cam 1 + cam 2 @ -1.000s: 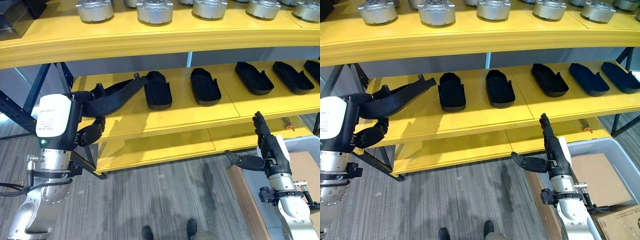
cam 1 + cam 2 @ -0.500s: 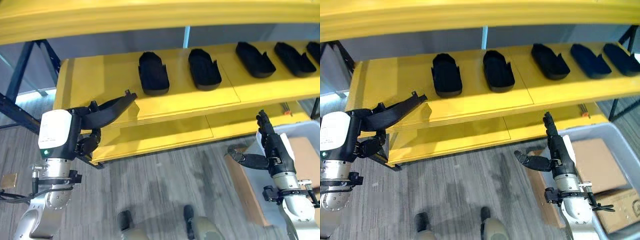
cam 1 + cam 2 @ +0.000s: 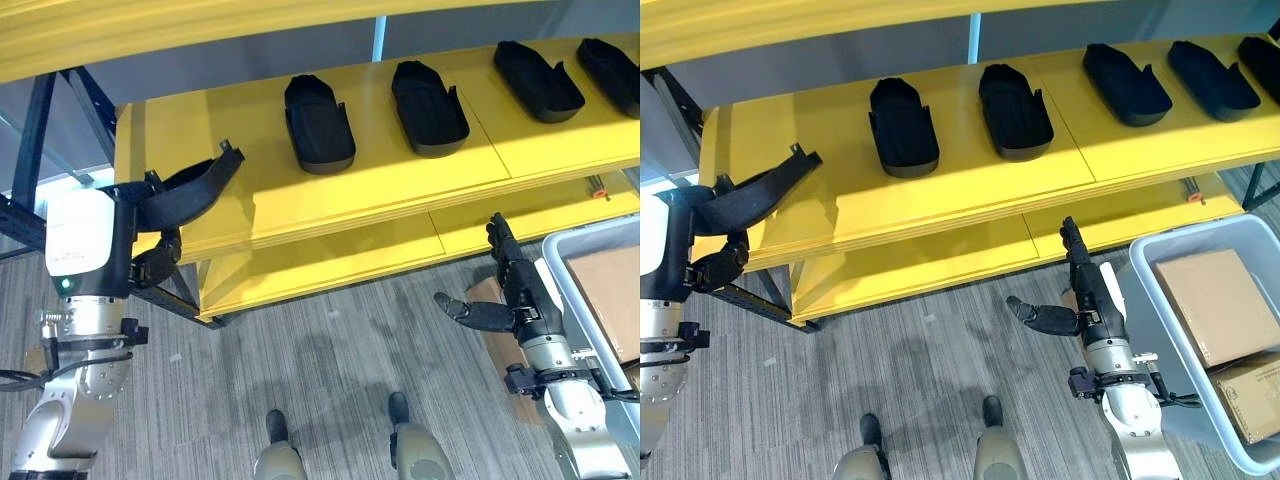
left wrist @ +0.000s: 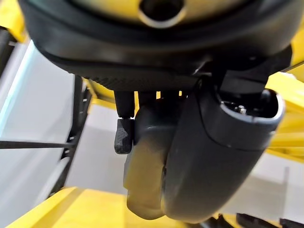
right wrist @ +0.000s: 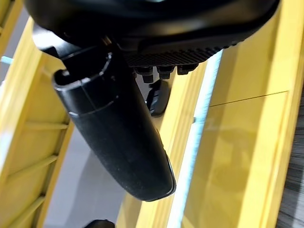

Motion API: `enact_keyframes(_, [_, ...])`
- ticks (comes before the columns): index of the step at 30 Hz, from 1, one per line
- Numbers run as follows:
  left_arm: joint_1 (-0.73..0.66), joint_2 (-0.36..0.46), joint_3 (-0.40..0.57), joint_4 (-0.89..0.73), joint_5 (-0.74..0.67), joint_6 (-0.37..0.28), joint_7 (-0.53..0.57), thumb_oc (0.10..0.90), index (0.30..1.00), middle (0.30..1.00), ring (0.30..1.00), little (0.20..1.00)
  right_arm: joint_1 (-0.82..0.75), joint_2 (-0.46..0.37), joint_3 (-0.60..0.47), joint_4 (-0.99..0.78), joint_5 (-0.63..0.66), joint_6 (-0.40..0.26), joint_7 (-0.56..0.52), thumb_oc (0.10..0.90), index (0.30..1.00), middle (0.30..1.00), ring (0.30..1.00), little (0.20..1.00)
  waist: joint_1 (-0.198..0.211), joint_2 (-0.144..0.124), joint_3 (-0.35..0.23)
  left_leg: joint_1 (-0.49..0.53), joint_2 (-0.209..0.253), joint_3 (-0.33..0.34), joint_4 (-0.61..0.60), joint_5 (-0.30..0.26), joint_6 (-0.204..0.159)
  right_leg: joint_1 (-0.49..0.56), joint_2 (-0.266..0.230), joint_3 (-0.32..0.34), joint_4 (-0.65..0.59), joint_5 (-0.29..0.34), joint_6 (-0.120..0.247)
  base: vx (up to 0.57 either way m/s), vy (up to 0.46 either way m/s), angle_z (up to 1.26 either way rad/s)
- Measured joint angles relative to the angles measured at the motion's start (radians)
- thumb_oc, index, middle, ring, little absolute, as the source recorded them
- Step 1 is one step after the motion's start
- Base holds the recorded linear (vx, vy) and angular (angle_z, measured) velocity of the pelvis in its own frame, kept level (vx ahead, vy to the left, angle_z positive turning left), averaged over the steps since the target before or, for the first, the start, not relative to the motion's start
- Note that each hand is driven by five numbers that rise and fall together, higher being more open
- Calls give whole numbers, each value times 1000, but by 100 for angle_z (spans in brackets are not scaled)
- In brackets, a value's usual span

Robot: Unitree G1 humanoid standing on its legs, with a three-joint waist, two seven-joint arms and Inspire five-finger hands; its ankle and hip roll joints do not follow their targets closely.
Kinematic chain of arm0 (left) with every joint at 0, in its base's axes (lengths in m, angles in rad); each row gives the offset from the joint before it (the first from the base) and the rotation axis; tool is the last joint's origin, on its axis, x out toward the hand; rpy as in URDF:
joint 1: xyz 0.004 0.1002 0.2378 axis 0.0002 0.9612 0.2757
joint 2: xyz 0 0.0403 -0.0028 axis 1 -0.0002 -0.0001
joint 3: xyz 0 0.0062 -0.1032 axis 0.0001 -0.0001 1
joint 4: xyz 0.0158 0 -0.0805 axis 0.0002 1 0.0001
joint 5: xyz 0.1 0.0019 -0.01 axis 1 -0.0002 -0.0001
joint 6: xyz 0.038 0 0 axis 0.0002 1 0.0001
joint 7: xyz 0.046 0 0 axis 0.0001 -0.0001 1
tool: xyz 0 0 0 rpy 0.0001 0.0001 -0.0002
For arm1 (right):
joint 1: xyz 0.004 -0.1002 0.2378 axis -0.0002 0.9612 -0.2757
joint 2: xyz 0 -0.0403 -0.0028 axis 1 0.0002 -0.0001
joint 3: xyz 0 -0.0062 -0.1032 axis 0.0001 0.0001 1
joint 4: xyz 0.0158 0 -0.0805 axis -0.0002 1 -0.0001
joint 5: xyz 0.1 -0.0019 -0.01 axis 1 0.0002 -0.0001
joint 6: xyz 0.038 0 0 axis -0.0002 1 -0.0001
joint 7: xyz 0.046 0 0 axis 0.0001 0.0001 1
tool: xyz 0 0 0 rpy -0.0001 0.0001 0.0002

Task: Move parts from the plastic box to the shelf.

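Left eye view first: the middle level of the yellow shelf [image 3: 330, 215] already carries a row of black moulded parts, the nearest two [image 3: 319, 123] and [image 3: 428, 93] lying side by side with more of them further along to my right, so a fair part of the job looks done. One more black part [image 3: 188, 189] is in my left hand [image 3: 152, 268], fingers curled underneath it and thumb under its near end, clamped on it. It juts forward past my fingers, tilted, its far tip over the left end of that shelf level, where the board is bare beside the nearest placed part. I judge it is not yet resting on the board, though from this angle I cannot be sure whether the tip touches. My right hand [image 3: 1088, 300] hangs low in front of the bottom shelf level, fingers straight and pointing up, thumb stuck out to the side, holding nothing. Just beside it, on the floor to my right, sits the grey plastic box [image 3: 1152, 300]; what I can make out inside are cardboard cartons [image 3: 1205, 305], and I can't pick out any loose black parts in there. What's left, as I read it: set this piece down on the open left stretch, let go, then go back to the box.
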Motion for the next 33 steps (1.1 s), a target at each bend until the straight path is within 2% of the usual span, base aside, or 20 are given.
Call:
enact_keyframes(6, [-12, 3, 4, 0, 21, 4, 14, 400, 300, 300, 300, 300, 6, 0, -1, 0, 0, 2, 2, 900, 1000, 1000, 1000, 1000, -1, -7, 2, -20, 0, -10, 10, -7, -2, 14, -1, -12, -43, 17, 3, 40, 21, 5])
enact_keyframes(10, [-19, 43, 0, 6, 25, 6, 15, 400, 300, 300, 300, 300, 2, -1, -1, 0, 0, 2, 7, 900, 1000, 1000, 1000, 1000, 0, -18, 6, -36, 1, -20, 15, -7, -2, 12, 1, -23, -48, 18, 2, 12, -8, 8])
enact_keyframes(15, [-77, 163, -44, 113, 71, 23, 14, 400, 300, 300, 300, 300, -11, -1, 1, 0, 0, 2, 15, 900, 1000, 1000, 1000, 1000, 1, -41, 5, -49, 6, -26, 26, -9, -4, 7, 5, -28, -49, 20, 0, -4, -2, 1])
enact_keyframes(22, [-111, 172, -59, 203, 105, 60, 15, 400, 300, 300, 300, 300, -13, -1, 4, 0, 1, 2, 20, 900, 1000, 1000, 1000, 1000, -2, -62, 6, -83, 34, -22, 70, -24, -7, -16, 29, -20, -44, 27, -9, -19, -8, -6])
enact_keyframes(26, [-246, 208, -155, 296, 116, 78, 18, 400, 300, 300, 300, 300, -29, -5, 13, 1, 2, 2, 36, 900, 1000, 1000, 1000, 1000, -3, -70, 10, -99, 55, -29, 107, -38, -14, -22, 42, -19, -28, 26, -11, -31, -9, -4])
enact_keyframes(29, [-373, 272, -280, 367, 140, 84, 18, 400, 300, 300, 300, 300, -57, -16, 29, 6, 32, 2, 47, 900, 1000, 1000, 1000, 1000, -13, -76, 12, -151, 70, -52, 168, -59, -18, -51, 54, -24, 3, 22, -17, -19, -6, 2])
enact_keyframes(33, [-496, 275, -396, 423, 147, 85, 16, 400, 300, 300, 300, 300, -83, -38, 67, 26, 35, 2, 59, 900, 1000, 1000, 1000, 1000, -23, -81, 15, -212, 70, -89, 230, -74, -12, -81, 52, -45, 40, 12, -16, -22, 7, 14])
